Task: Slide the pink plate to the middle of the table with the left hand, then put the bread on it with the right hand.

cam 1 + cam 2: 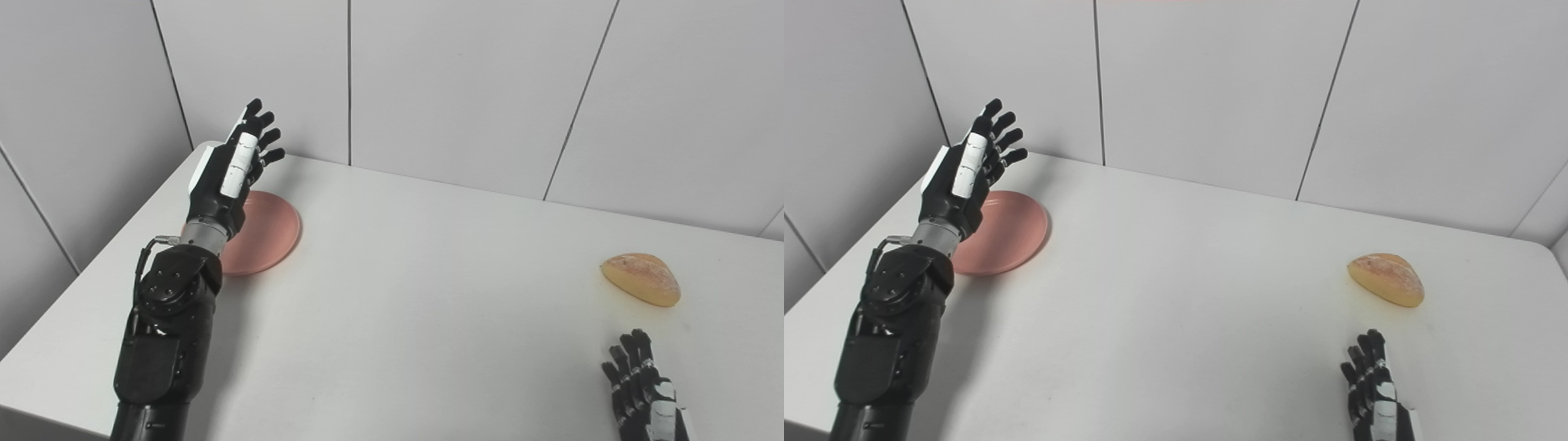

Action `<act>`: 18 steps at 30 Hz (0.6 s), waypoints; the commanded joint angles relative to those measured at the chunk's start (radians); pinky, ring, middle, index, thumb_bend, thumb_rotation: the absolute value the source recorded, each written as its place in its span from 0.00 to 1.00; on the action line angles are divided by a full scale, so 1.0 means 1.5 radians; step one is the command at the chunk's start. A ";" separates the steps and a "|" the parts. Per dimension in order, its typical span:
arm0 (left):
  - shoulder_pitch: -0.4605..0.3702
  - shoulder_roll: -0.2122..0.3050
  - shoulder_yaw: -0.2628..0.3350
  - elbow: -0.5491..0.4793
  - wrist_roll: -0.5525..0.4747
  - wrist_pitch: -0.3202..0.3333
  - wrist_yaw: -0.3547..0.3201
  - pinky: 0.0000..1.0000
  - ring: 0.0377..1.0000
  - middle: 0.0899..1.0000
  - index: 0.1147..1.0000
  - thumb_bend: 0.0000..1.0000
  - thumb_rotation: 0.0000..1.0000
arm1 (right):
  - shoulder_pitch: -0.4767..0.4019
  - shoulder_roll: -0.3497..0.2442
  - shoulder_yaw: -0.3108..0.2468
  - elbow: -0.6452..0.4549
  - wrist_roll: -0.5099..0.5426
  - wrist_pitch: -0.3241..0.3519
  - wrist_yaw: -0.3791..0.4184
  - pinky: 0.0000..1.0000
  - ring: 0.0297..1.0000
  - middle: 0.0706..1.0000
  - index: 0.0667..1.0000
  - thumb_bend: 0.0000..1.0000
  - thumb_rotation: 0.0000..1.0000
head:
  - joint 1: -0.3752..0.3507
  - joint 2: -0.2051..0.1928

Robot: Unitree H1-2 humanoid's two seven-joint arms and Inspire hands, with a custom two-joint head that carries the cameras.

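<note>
Work surface: a white tabletop [416,294] set into a corner of pale panelled walls [465,79].

Pink plate [269,236]: lies flat on the tabletop at the far left, near the left rear corner and well apart from the middle of the surface. Its left portion is hidden behind the left wrist and forearm; the right rim is fully visible.

Bread [641,278]: a golden, dome-shaped piece with a speckled crust, resting on the tabletop at the right side, well apart from the plate. Nothing touches it.

Left hand [236,162]: raised above the plate's left and rear portion, back of the hand toward the cameras, fingers [264,131] extended, spread apart and pointing up and away toward the rear wall. The hand holds nothing. Whether any part of it touches the plate cannot be told from these views; the fingertips stand clear above the rear edge of the tabletop. The black forearm [165,324] rises from the lower left edge.

Right hand [1372,383]: low at the bottom right, near the front of the tabletop, just short of the bread and not touching it. Its fingers are extended and slightly apart, pointing toward the bread, and it holds nothing.
</note>
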 commanded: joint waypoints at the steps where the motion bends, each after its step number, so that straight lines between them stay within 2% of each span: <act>1: -0.047 0.038 0.015 0.036 0.005 -0.064 -0.005 0.79 0.91 0.94 0.95 1.00 0.92 | 0.002 -0.001 -0.001 0.025 0.000 0.004 0.001 1.00 1.00 1.00 1.00 0.84 1.00 | 0.001 0.003; 5: -0.074 0.077 0.025 0.142 -0.008 -0.131 -0.033 0.84 0.93 0.96 0.96 1.00 0.92 | 0.002 0.000 -0.002 0.026 0.004 0.003 0.002 1.00 1.00 1.00 1.00 0.84 1.00 | 0.002 0.004; 8: -0.093 0.102 0.030 0.217 -0.006 -0.175 -0.045 0.85 0.94 0.96 0.93 1.00 0.91 | 0.003 0.000 -0.002 0.024 0.003 0.004 0.002 1.00 1.00 1.00 0.99 0.84 1.00 | 0.005 0.010; 12: -0.122 0.131 0.035 0.322 0.005 -0.221 -0.037 0.84 0.92 0.93 0.94 1.00 0.92 | 0.005 -0.004 -0.002 0.019 -0.002 0.006 0.002 1.00 1.00 1.00 1.00 0.82 1.00 | 0.006 0.014; 16: -0.142 0.153 0.031 0.396 0.020 -0.249 -0.025 0.81 0.90 0.90 0.93 1.00 0.92 | 0.006 -0.005 -0.001 0.016 -0.002 0.008 0.002 1.00 0.99 0.99 1.00 0.83 1.00 | 0.006 0.017; 18: -0.148 0.161 0.031 0.432 0.021 -0.269 -0.024 0.83 0.92 0.92 0.94 1.00 0.93 | 0.007 -0.007 -0.001 0.015 0.000 0.009 0.004 1.00 0.99 1.00 1.00 0.83 1.00 | 0.006 0.018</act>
